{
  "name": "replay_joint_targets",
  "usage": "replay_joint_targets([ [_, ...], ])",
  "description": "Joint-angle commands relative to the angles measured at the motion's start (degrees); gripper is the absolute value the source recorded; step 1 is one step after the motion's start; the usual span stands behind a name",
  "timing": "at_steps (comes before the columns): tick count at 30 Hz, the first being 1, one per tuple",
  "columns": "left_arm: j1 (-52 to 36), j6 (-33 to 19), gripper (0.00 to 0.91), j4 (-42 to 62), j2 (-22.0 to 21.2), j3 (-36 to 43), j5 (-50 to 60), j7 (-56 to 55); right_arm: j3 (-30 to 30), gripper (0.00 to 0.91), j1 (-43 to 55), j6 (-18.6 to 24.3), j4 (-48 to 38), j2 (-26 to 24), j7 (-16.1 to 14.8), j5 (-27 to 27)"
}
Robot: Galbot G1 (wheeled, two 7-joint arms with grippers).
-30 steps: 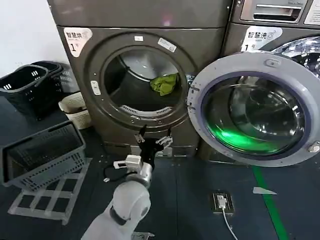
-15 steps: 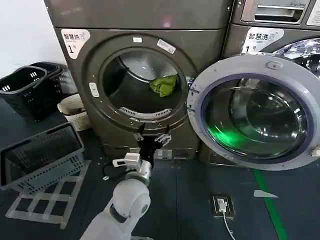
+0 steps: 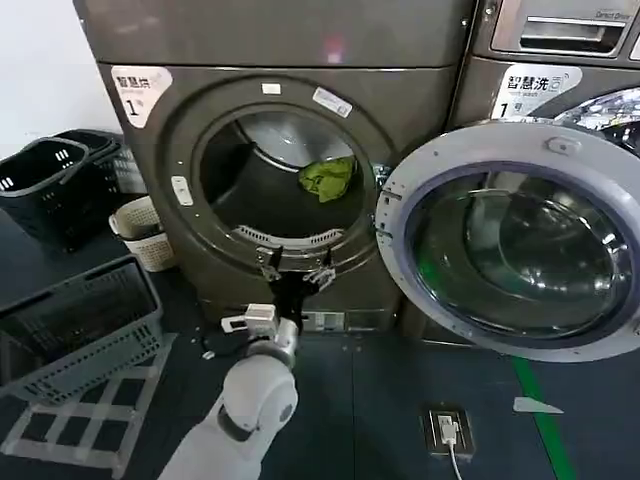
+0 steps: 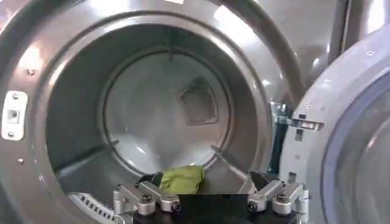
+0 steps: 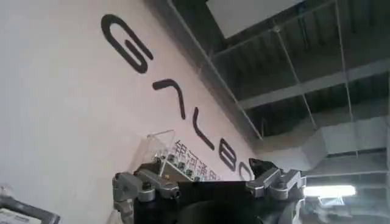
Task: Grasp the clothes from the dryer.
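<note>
The bronze-brown dryer (image 3: pixel 150 160) stands with its round door (image 3: pixel 560 140) swung open to the right. The clothes (image 3: pixel 327 178), a small bunched yellow-green piece, lie inside the silver drum on its right side. My left gripper (image 3: pixel 293 265) is open just in front of the porthole's lower rim, below and slightly left of the clothes. In the left wrist view the clothes (image 4: pixel 181 179) rest low in the drum (image 4: pixel 152 103), beyond the open left gripper (image 4: pixel 204 182), nothing between its fingers. My right gripper (image 5: pixel 204 170) stands open and empty, pointing up at a lettered wall.
Black baskets (image 3: pixel 40 180), a beige basket (image 3: pixel 145 230) and a grey basket (image 3: pixel 70 320) crowd the floor to the left. A second machine with a silver panel (image 3: pixel 560 40) stands right of the dryer. A charger and cable (image 3: pixel 445 430) lie on the floor.
My left gripper has moved up and forward, from the dryer's base to the porthole's lower rim. The dryer appears larger and closer. The clothes have not moved.
</note>
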Motion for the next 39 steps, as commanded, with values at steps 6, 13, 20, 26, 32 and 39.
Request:
replay_joint_targets([
  [6, -0.01, 0.1, 0.907, -0.23, 0.0, -0.27, 0.09, -0.07, -0.05, 0.907, -0.03, 0.12, 0.05, -0.13, -0.14, 0.04],
  [13, -0.05, 0.12, 0.907, -0.34, -0.03, -1.13, 0.08, -0.06, 0.32, 0.907, -0.4, 0.22, -0.02, -0.42, -0.2, 0.35],
  [20, 0.0, 0.26, 0.907, -0.69, 0.04, -1.12, 0.03, -0.07, 0.48, 0.907, -0.56, 0.31, 0.11, -0.21, -0.29, 0.55],
  [26, 0.05, 0.25, 0.907, -0.54, -0.2, -1.23, 0.09, -0.07, 0.5, 0.907, -0.51, 0.35, -0.05, -0.31, -0.39, 0.54],
  [32, -0.34, 0.27, 0.907, -0.23, -0.28, -1.24, 0.05, -0.09, 0.37, 0.907, -0.3, 0.36, -0.1, -0.33, -0.41, 0.48],
  [39, -0.71, 0.23, 0.907, 0.31, -0.73, -1.34, 0.17, -0.12, 0.56, 0.907, -0.44, 0.39, -0.42, -0.59, -0.48, 0.47],
])
